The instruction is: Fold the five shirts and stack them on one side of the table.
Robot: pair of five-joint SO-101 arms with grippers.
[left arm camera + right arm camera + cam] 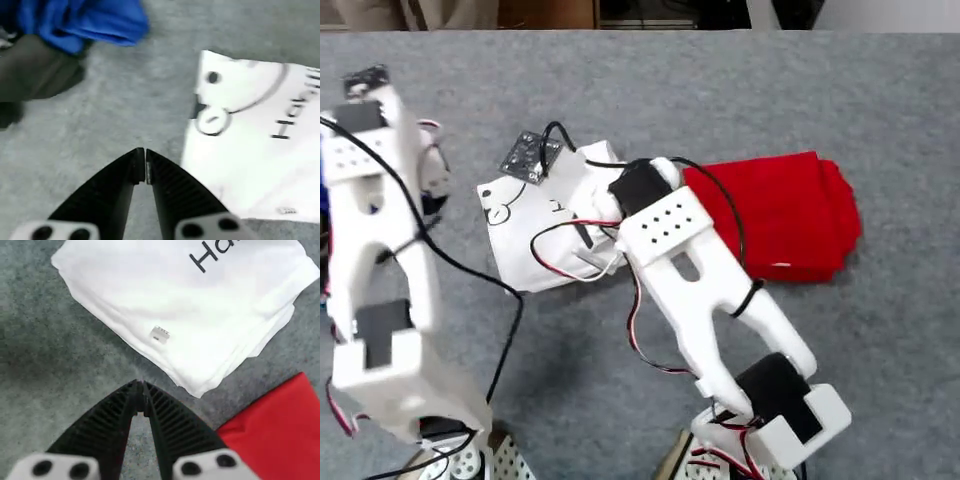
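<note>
White folded shirt with black print (525, 245) lies on the grey felt table (820, 100), with the red folded shirt (790, 215) near its 3 o'clock. Left gripper (145, 167) and right gripper (140, 395) are both closed on nothing, just beside the white shirt's edges. Likely step is stacking: open the jaws wide, pinch every layer, and carry low so the fold holds.

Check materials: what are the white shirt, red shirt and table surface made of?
White shirt: thin, cotton-like fabric with a matte finish; the folded layers show soft stacked edges. Red shirt: similar matte cloth with soft, rounded folds. Table: grey felt or short-pile carpet, judging by the mottled, fuzzy texture; cannot tell which.
</note>
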